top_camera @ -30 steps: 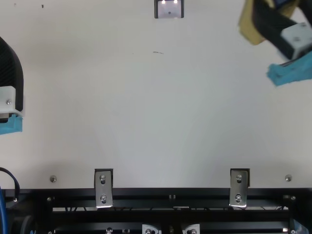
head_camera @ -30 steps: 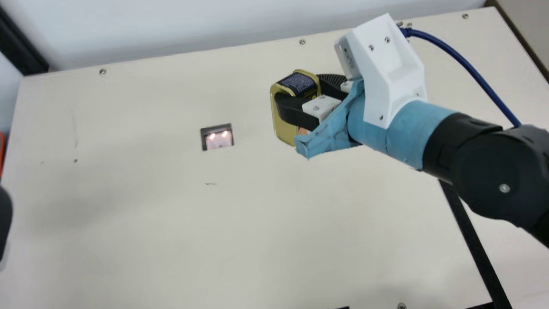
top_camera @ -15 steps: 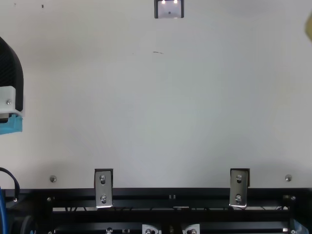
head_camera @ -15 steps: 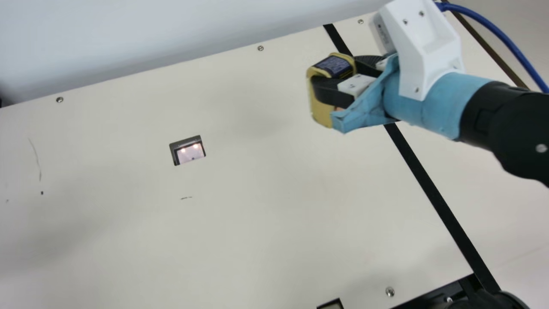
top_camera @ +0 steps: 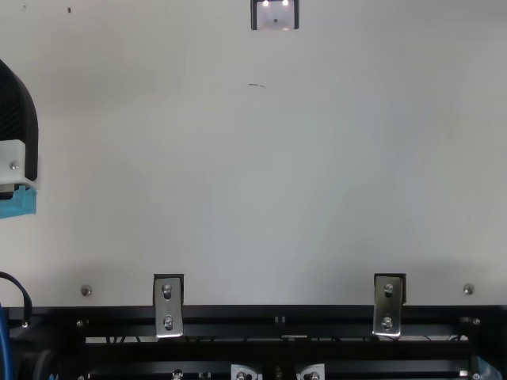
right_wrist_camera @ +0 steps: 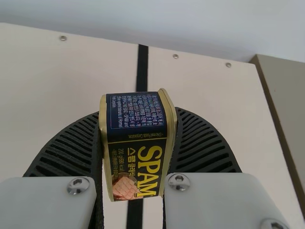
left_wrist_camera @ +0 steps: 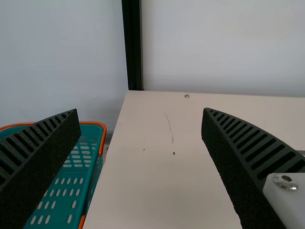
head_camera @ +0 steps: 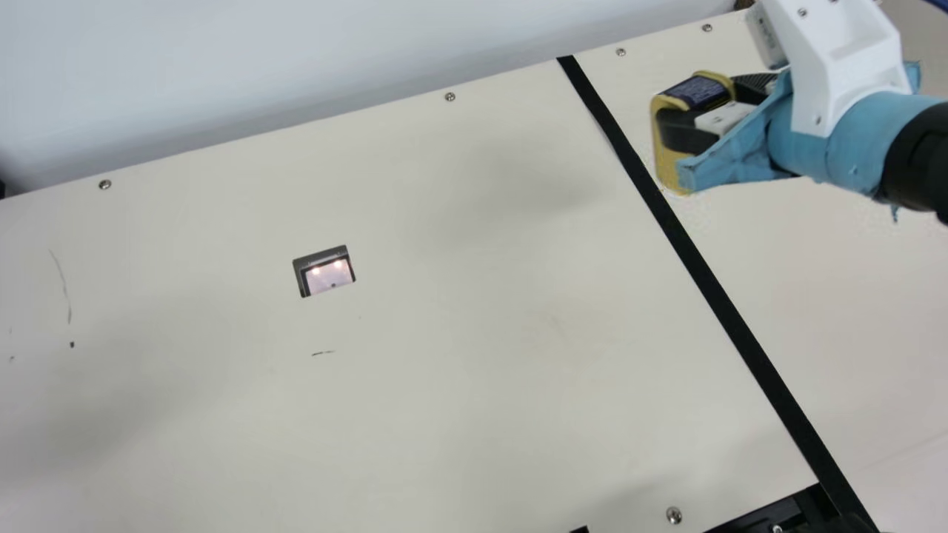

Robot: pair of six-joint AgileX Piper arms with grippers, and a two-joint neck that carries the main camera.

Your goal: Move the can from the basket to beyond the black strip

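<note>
Gold and navy, the can [head_camera: 670, 159] is grasped in my right pincer [head_camera: 698, 105] near the black strip [head_camera: 709, 289]; my left pincer [top_camera: 17, 119] is released, spread wide.

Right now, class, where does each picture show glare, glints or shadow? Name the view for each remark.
Main view: two glare spots in the small cutout, soft shadows on the cream table; top view: paired glare spots again; left wrist view: a glint on the near screw; right wrist view: glints on the near screws.

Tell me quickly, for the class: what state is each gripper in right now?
Left gripper: open, nothing between its jaws.
Right gripper: jaws closed on the can.
</note>
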